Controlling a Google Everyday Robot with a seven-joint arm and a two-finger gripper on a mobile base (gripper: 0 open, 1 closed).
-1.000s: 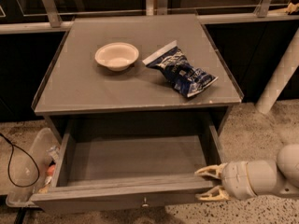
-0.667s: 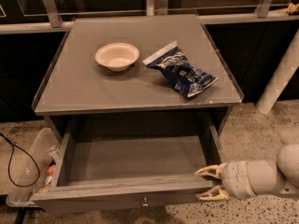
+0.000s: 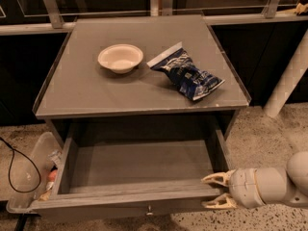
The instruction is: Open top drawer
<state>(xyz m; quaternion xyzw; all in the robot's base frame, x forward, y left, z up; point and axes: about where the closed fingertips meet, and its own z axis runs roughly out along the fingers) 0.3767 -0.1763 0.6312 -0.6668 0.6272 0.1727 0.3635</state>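
Note:
The top drawer [image 3: 139, 165] of the grey cabinet is pulled far out, showing a plain grey empty interior. Its front panel [image 3: 120, 207] runs along the bottom of the view, with the small round metal knob [image 3: 149, 209] at its centre. My gripper [image 3: 215, 191] is at the drawer's front right corner, its two cream fingers [image 3: 217, 178] spread apart one above the other, with nothing held between them. The white arm reaches in from the lower right.
On the cabinet top [image 3: 86, 88] sit a white bowl [image 3: 120, 57] and a blue-and-white snack bag [image 3: 186, 72]. A clear plastic bin [image 3: 30, 174] with clutter and a black cable [image 3: 17, 165] lie on the floor at left. A white post [image 3: 288, 78] stands at right.

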